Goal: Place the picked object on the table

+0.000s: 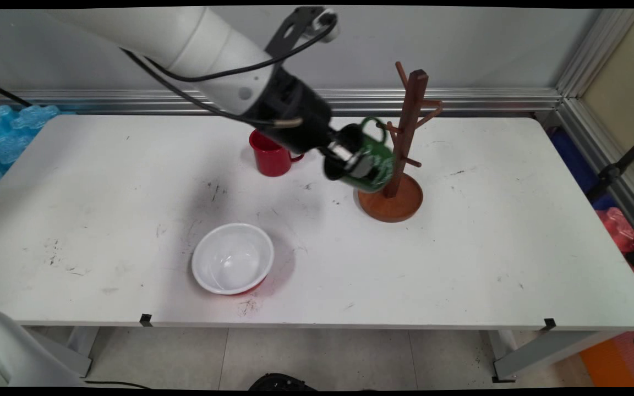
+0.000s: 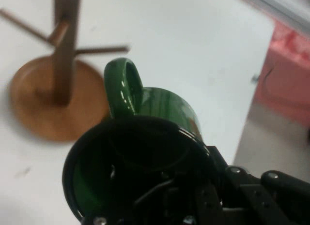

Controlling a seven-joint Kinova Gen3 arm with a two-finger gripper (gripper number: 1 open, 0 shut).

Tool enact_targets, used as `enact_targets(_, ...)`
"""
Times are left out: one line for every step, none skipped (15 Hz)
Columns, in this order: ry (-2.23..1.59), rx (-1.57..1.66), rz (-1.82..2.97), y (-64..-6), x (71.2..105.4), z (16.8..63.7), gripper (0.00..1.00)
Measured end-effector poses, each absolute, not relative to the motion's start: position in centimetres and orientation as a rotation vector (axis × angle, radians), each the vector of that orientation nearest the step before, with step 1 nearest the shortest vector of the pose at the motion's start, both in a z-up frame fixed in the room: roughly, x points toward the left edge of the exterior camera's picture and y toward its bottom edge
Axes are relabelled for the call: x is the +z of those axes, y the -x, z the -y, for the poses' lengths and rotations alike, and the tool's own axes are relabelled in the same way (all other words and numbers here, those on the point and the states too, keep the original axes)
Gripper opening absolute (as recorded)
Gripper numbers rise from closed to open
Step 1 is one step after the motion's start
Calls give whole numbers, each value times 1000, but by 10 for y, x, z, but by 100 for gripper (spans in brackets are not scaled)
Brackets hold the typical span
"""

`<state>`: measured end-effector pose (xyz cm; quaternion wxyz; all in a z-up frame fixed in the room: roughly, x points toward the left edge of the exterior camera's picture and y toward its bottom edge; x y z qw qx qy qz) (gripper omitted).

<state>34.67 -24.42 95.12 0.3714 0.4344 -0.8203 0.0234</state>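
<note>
Sitting at centre-left of the frame on the desk, a red mug and white bowl are untouched. The gripper has its fingers clenched on a green mug, lifted, tilted, handle near a peg of the wooden mug tree; not hung yet.

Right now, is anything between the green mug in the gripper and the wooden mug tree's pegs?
Nothing visible. The gripper holds the green enamel mug tilted, handle up, right beside the brown wooden mug tree, with open space between handle and pegs. The red mug and the white bowl sit off to the other side.
</note>
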Motion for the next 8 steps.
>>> enact_targets(-1115,72,2141,-353,951,244,0)
enact_targets(-1116,86,2181,-359,950,243,0)
enact_targets(-1115,93,2205,-362,950,243,0)
enact_targets(-1115,103,2239,-367,949,244,0)
enact_targets(-1114,109,2261,-370,948,244,0)
enact_targets(-1114,117,2286,-373,946,245,0)
enact_targets(-1113,127,2311,-376,945,247,0)
enact_targets(-1111,138,2341,-379,943,249,0)
